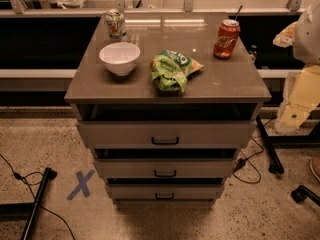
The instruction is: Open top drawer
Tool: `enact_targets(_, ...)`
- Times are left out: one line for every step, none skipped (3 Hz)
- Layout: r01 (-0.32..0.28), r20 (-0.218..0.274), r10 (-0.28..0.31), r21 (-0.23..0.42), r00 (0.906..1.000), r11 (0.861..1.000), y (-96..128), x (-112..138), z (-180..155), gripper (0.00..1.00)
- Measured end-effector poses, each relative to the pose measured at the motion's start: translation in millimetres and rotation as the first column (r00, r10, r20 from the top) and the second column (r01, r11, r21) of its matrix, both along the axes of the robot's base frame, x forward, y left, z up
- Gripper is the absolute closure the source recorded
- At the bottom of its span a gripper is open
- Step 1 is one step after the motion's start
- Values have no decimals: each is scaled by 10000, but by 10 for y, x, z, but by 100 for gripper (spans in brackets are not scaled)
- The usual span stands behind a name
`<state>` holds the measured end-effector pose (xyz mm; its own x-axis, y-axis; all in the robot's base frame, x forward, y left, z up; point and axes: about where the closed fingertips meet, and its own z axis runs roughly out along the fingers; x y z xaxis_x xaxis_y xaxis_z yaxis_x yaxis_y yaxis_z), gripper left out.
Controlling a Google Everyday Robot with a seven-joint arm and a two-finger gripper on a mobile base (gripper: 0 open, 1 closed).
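Tabletop (227,80); top drawer (117,134) left of pincer (291,113)

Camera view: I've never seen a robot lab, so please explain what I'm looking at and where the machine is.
This is one picture, from the single camera, looking down at a cabinet with three drawers. On top sit a white bowl, a green snack bag, a red soda can and a pale can. The widest front is the top drawer, with a dark handle. The pale shape at the right edge appears to be the robot's arm; its hand seems to be the lower end, beside the cabinet and apart from the drawers.
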<state>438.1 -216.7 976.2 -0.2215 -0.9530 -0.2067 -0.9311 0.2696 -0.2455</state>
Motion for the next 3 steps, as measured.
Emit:
enact_targets(0,1,0,0,10000,10000,0,0,-1,0)
enact_targets(-134,150,133,67,9998,9999,-58,50,-304,0)
enact_targets(-802,452,804,-54,9957,9968,-238,-103,-1074,0)
